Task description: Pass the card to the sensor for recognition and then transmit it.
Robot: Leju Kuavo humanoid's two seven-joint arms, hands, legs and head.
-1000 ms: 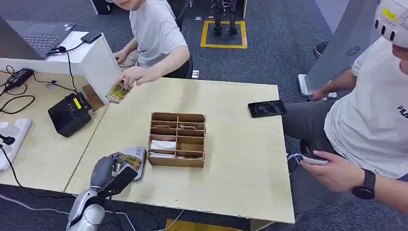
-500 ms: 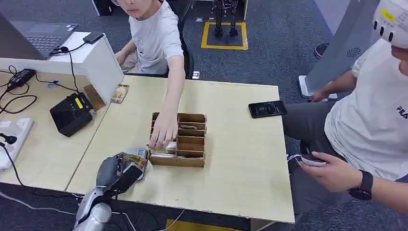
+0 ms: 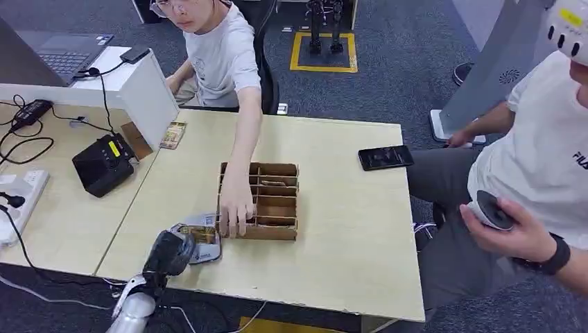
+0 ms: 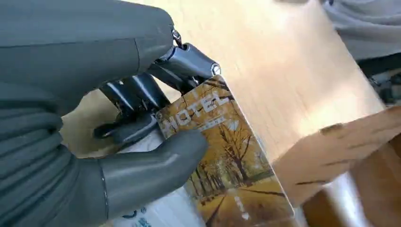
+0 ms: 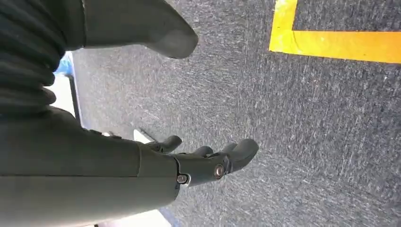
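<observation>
My left hand [image 3: 168,254] sits at the table's near left edge and pinches a hotel card [image 4: 227,156] printed with yellow autumn trees between thumb and fingers. The card [image 3: 200,234] lies low over the grey-white sensor pad [image 3: 205,255], just left of the wooden card box [image 3: 260,201]. A person's hand [image 3: 234,208] rests on the box's near left corner, close to the card. My right hand [image 5: 208,163] hangs over grey carpet with its fingers apart and nothing in it.
Another card [image 3: 173,134] lies at the table's far left by a white panel [image 3: 149,94]. A black device [image 3: 104,165] sits on the left desk, a phone [image 3: 385,157] at the far right. A second person [image 3: 534,173] sits right of the table.
The seated person reached from the far card to the box and now rests a hand on its near corner. My left hand moved slightly right with the card over the pad.
</observation>
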